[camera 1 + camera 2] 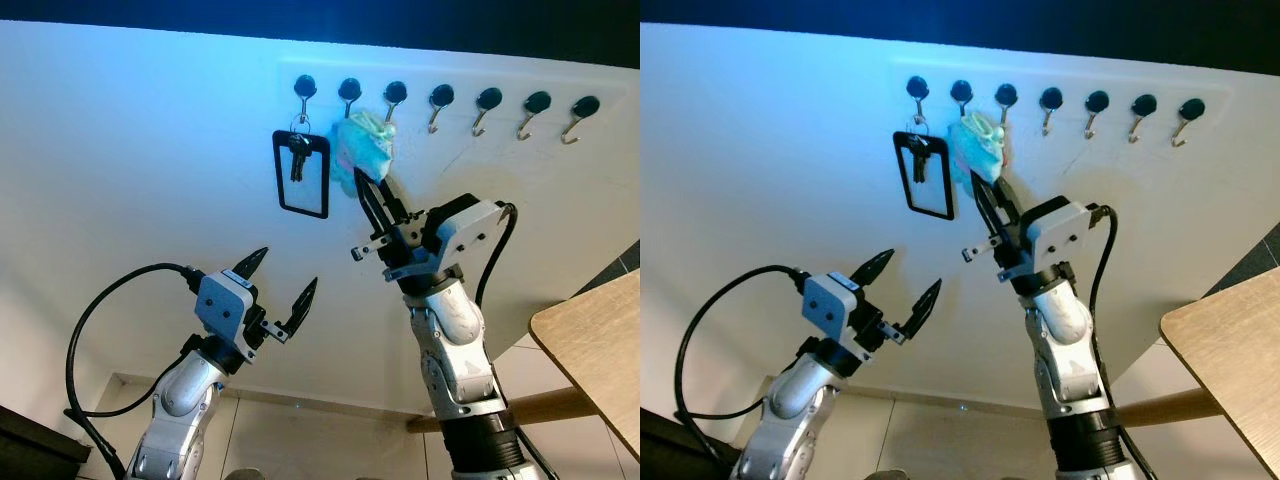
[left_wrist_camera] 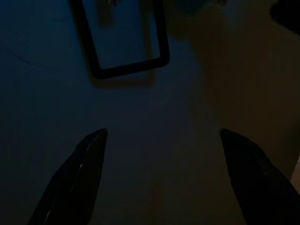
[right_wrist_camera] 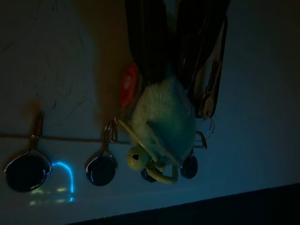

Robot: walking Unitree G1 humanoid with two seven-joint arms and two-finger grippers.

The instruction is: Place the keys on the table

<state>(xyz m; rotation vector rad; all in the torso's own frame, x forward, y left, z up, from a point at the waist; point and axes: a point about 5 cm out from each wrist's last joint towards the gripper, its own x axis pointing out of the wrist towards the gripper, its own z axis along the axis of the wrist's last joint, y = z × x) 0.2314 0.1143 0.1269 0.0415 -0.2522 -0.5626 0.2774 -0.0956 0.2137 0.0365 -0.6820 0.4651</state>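
- here, in the left eye view, a row of seven round black knobs with metal hooks (image 1: 441,97) runs along the white wall (image 1: 140,160), high up so things hang free of the floor.
- the dark bunch of keys (image 1: 298,155) hangs from the first hook, inside a black rectangular loop strap (image 1: 301,173) on the same hook; nothing holds it yet, and it is well apart from the pale wooden desk (image 1: 590,350) at the lower right, where the task wants it.
- the right hand (image 1: 372,190) is raised with its tips against a fluffy turquoise plush charm (image 1: 360,150) on a nearby hook, just beside the keys; i judge it is gripping the charm to take it off its hook.
- in the right eye view, the left hand (image 1: 902,280) sits lower, below the strap, fingers spread wide and holding nothing, likely waiting in reserve.
- in the left wrist view, which is very dark, the lower end of the black strap shows ahead of the two parted black fingers (image 2: 79,173), so that arm already points toward the keys.
- in the right wrist view, the black fingers flank the turquoise charm, with its yellow-green cord and small bell (image 3: 137,159) and a red round tag (image 3: 127,84) beside it; they look clamped on it.
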